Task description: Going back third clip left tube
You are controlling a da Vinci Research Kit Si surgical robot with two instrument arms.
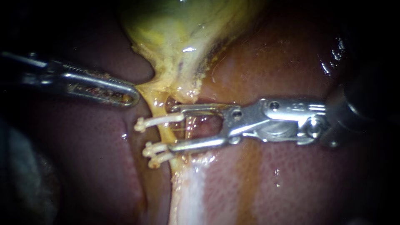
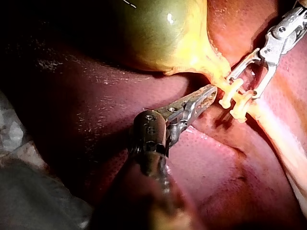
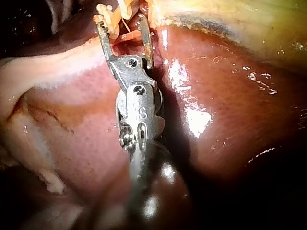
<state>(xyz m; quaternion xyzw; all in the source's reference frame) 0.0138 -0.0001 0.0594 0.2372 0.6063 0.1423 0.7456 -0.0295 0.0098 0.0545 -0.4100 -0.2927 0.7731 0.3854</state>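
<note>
The liver carries the gallbladder, and from its neck the tube runs down toward the liver's lower edge. The right instrument has its jaws spread open at the tube's right side. The left instrument has its jaws together, tip against the tube. 3 pale clips lie crosswise on the tube, their ends pointing left.

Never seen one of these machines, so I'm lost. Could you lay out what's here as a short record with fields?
Setting: liver and gallbladder
Left instrument: tip at the yellow tissue at the gallbladder's narrow end
Right instrument: jaws open, both tips at the tube's right side
Clips: pale, on the tube, at least two
</note>
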